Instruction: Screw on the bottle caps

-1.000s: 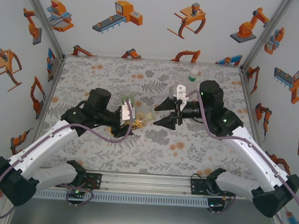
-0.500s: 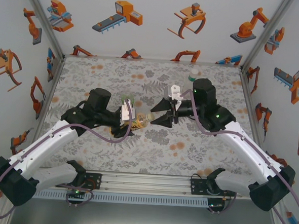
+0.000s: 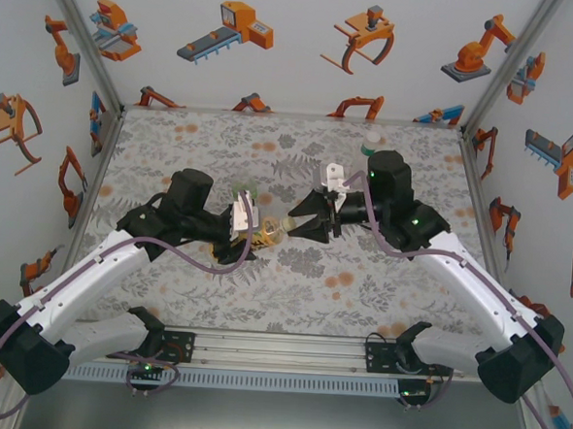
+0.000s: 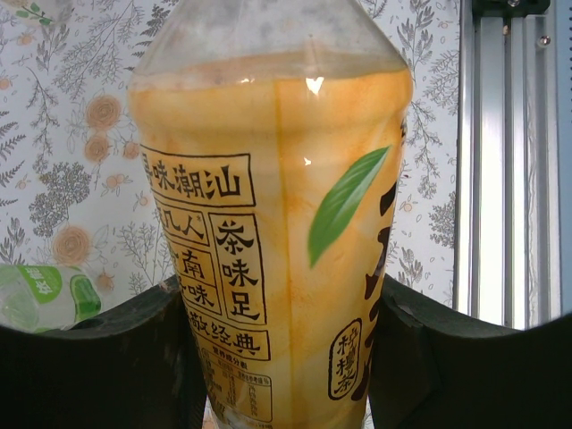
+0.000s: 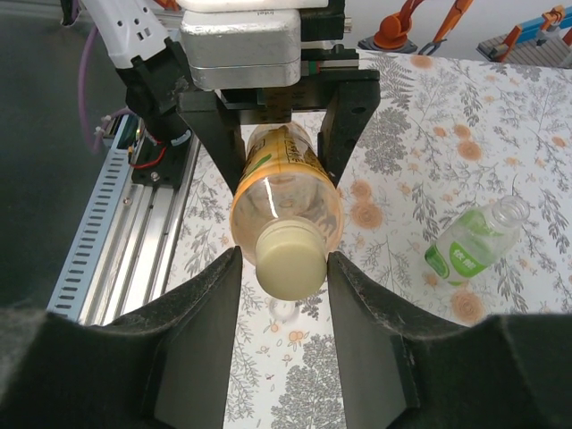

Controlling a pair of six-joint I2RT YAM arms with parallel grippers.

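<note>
Floral tablecloth, pretty busy print. Left gripper is clamped tight round the yellow bottle, holding it sideways with the neck aimed at the right gripper. Pale cap sits on the neck right between the right jaws, which stand narrow. They're not pinching it yet. Clear green-label bottle lies uncapped beside the left gripper.

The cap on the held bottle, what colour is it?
The cap is pale cream, clearest in the right wrist view.
</note>
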